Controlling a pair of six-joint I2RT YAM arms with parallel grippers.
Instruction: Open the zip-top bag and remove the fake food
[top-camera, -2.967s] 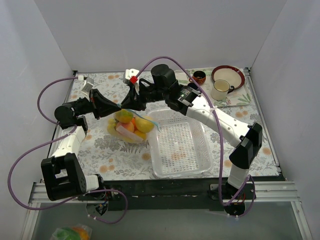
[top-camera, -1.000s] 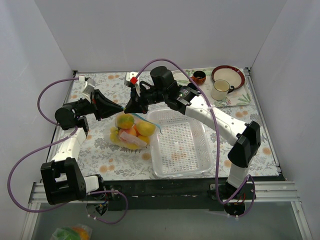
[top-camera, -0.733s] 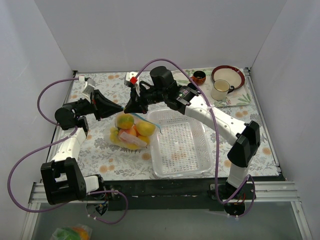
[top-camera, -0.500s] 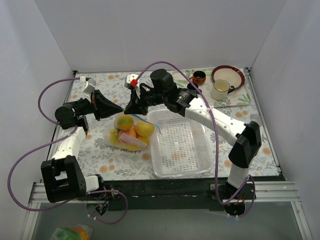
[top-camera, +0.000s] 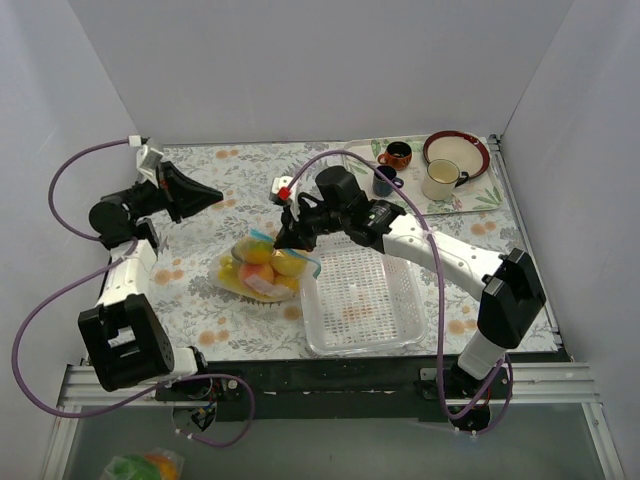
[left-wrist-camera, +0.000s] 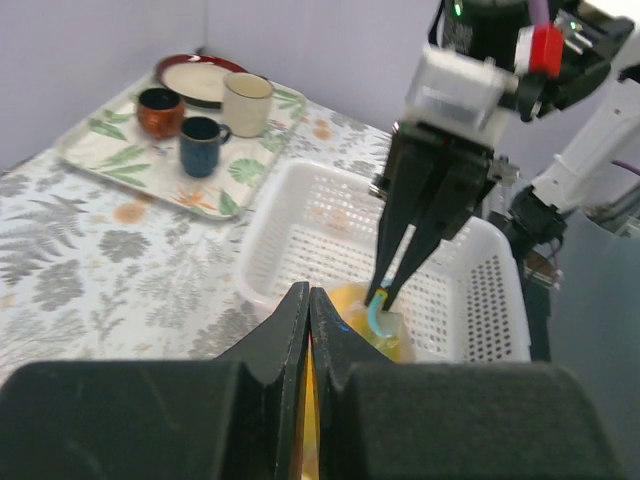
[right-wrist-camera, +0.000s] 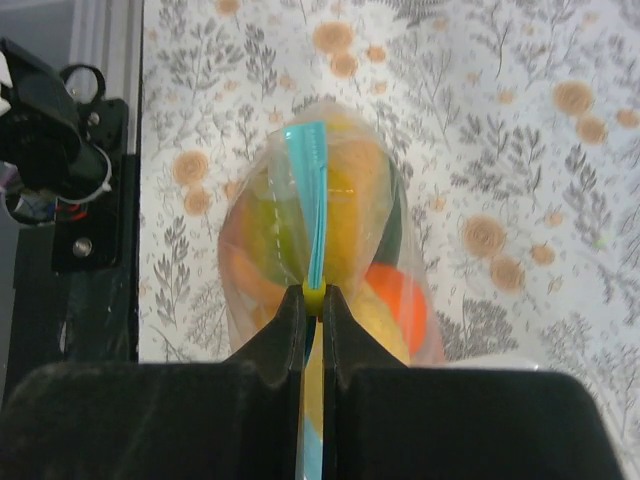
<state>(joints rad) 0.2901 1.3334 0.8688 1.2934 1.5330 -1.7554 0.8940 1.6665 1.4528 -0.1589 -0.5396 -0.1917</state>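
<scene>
Right wrist view: we see our right gripper (right-wrist-camera: 312, 297) pinched tight on the pale blue zip strip (right-wrist-camera: 308, 190) of the zip-top bag (right-wrist-camera: 245, 255). The strip runs straight ahead from between the jaws. The bag bulges to both sides of them, packed with the fake food (right-wrist-camera: 352, 205). A yellow fruit sits just right of the strip, an orange fruit (right-wrist-camera: 400, 297) is beside the right-hand finger, and a yellow-green one is left of the strip. We cannot tell whether the mouth has parted anywhere.

In the left wrist view our left gripper (left-wrist-camera: 309, 300) has its jaws pressed together with nothing between them. Ahead of its tips the right gripper comes down from above with the blue strip caught in its tips. The white basket (left-wrist-camera: 478, 290) lies behind that. Far off to the left of our left jaws a tray (left-wrist-camera: 105, 135) carries a brown mug (left-wrist-camera: 160, 110), a dark blue mug (left-wrist-camera: 200, 143), a cream mug (left-wrist-camera: 246, 103) and a plate (left-wrist-camera: 200, 78).

From the top external view the bag lies on the flowered table (top-camera: 230, 170) under the right jaws, just beside the basket. The left gripper is well apart from it.
</scene>
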